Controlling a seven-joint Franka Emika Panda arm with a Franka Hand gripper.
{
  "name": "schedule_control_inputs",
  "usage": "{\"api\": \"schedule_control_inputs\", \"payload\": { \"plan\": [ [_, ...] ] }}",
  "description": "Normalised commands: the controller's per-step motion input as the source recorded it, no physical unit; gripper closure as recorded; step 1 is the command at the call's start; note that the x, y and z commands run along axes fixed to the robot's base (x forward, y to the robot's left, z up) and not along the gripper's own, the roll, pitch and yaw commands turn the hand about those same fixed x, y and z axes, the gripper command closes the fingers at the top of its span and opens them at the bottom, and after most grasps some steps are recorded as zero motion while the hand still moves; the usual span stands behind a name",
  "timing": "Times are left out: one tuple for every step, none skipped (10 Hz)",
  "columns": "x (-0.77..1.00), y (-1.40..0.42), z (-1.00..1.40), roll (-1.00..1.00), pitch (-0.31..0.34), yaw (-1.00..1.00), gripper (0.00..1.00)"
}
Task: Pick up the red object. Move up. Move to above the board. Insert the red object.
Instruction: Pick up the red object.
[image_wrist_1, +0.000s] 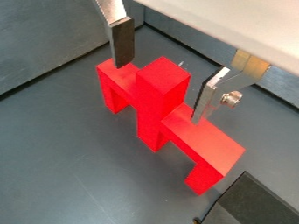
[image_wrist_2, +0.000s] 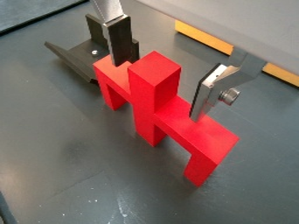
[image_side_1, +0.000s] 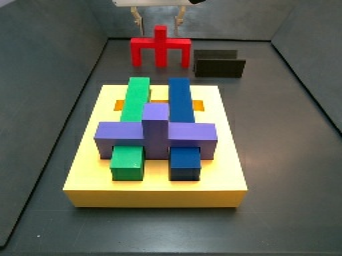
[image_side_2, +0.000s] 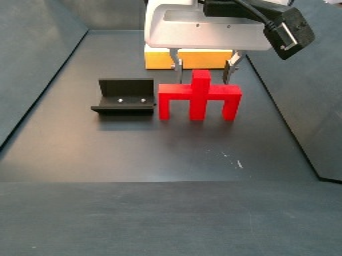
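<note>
On the dark floor of the work cell, your red object (image_side_2: 201, 100) stands upright on its legs, just beside the fixture (image_side_2: 122, 98), with the yellow board (image_side_1: 158, 190) well apart from it in a side view. Your gripper (image_wrist_1: 163, 74) hangs low over the red object, its jaws spread wide with the piece's tall central post between them. In both wrist views one finger (image_wrist_2: 117, 42) sits at the back of the crossbar, whether touching it you cannot tell, while the opposite finger (image_wrist_1: 212, 94) stands just clear of the post, so nothing is clamped. On the board, a green block (image_side_1: 132, 122), a blue block (image_side_1: 182, 122) and a purple crosspiece (image_side_1: 156, 130) are seated in their slots, with orange (image_side_1: 156, 104) showing beneath them.
</note>
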Motion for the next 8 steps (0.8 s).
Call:
{"api": "schedule_control_inputs", "payload": {
  "plan": [
    [0.0,0.0,-0.21,0.0,-0.026,-0.13,0.0],
    [0.0,0.0,-0.25,0.0,-0.034,-0.11,0.0],
    [0.0,0.0,-0.19,0.0,-0.024,-0.06,0.0],
    [0.0,0.0,0.0,0.0,0.0,0.0,0.0],
    [0.0,0.0,0.0,0.0,0.0,0.0,1.0],
    [0.0,0.0,0.0,0.0,0.0,0.0,1.0],
    [0.0,0.0,0.0,0.0,0.0,0.0,1.0],
    [0.0,0.0,0.0,0.0,0.0,0.0,1.0]
  ]
}}
